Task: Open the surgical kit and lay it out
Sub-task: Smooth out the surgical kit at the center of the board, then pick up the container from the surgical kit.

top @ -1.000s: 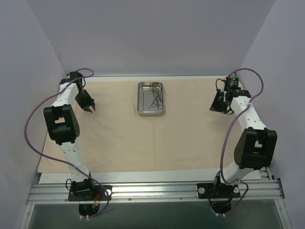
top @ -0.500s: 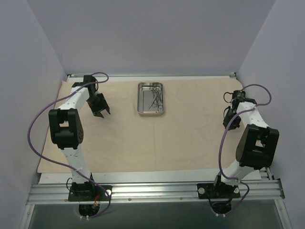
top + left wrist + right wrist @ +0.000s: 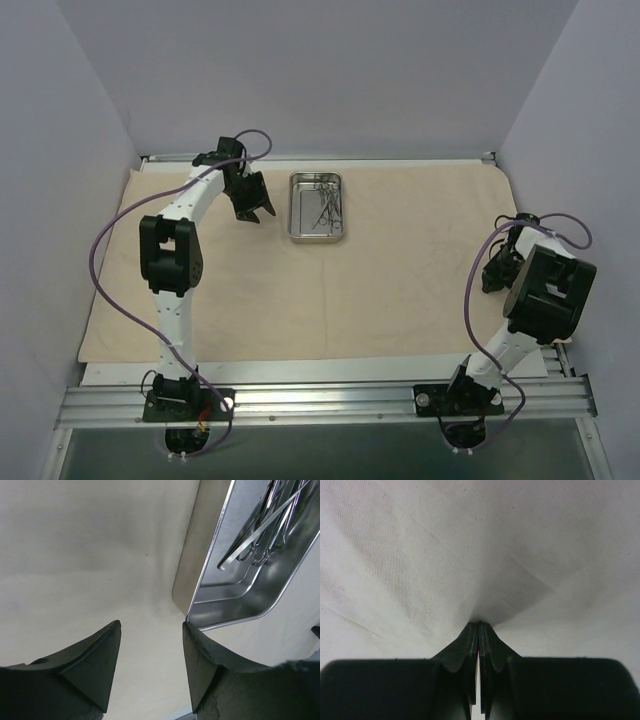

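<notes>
The cloth (image 3: 330, 290) lies spread flat over nearly the whole table (image 3: 330, 372). Its far edge runs close along the back wall, and its left and right edges reach almost to the side walls. Its near edge stops short of the arms' mounting rail (image 3: 330, 400), which leaves a bare white strip of table between them. The tray (image 3: 292, 205) sits on the cloth at the far middle, with its long sides running away from the arms. The thin metal instruments (image 3: 325, 205) lie in a loose bundle inside it.

The left gripper (image 3: 257, 213) hangs just beside the tray's left side, apart from it, with its fingers spread wide. In the left wrist view the gap between the fingers frames bare cloth next to the tray's near corner, and nothing is held. Open cloth stretches from this gripper to the left edge and across the whole near half.

The right gripper (image 3: 490, 280) is well apart from the tray, low at the cloth's right edge and close to the right wall. In the right wrist view its fingers (image 3: 470, 640) are pressed together, and soft shadows on the cloth fan out from their tips. It seems to be just touching the flat cloth there, though the tips hide the exact point of contact. The broad middle of the cloth between the two arms is smooth and unoccupied.
</notes>
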{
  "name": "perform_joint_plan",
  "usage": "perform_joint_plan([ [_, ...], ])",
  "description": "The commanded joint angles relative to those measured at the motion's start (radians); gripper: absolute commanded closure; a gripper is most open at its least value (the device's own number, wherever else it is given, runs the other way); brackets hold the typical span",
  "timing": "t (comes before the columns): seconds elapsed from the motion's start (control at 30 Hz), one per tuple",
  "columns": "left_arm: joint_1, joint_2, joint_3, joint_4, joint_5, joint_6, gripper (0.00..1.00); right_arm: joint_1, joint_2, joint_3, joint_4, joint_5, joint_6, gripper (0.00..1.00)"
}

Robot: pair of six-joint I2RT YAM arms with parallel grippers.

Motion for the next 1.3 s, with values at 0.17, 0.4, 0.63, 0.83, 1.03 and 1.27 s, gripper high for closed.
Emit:
perform_joint_plan([
  [0.17,-0.050,0.008,0.037,0.003,0.017,0.030,0.36,0.052,-0.096,0.042,-0.102,0.016,-0.004,0.94],
  [0.4,-0.055,-0.104,-0.039,-0.010,-0.105,0.047,0.36,0.417,0.031,0.437,-0.128,-0.023,-0.021,0.41],
  [0.63,-0.053,-0.204,-0.127,-0.024,-0.171,0.090,0.31,0.652,0.286,0.838,-0.100,-0.125,-0.049,0.25],
  [0.83,-0.047,-0.287,-0.268,0.047,-0.139,0.112,0.28,0.773,0.516,1.167,-0.197,-0.120,-0.066,0.22],
  [1.03,-0.046,-0.294,-0.264,0.062,-0.069,0.127,0.28,0.813,0.648,1.270,-0.223,-0.068,-0.012,0.29],
  [1.27,-0.058,-0.105,-0.067,0.070,-0.047,0.170,0.28,0.822,0.544,1.094,-0.168,-0.061,0.020,0.33],
])
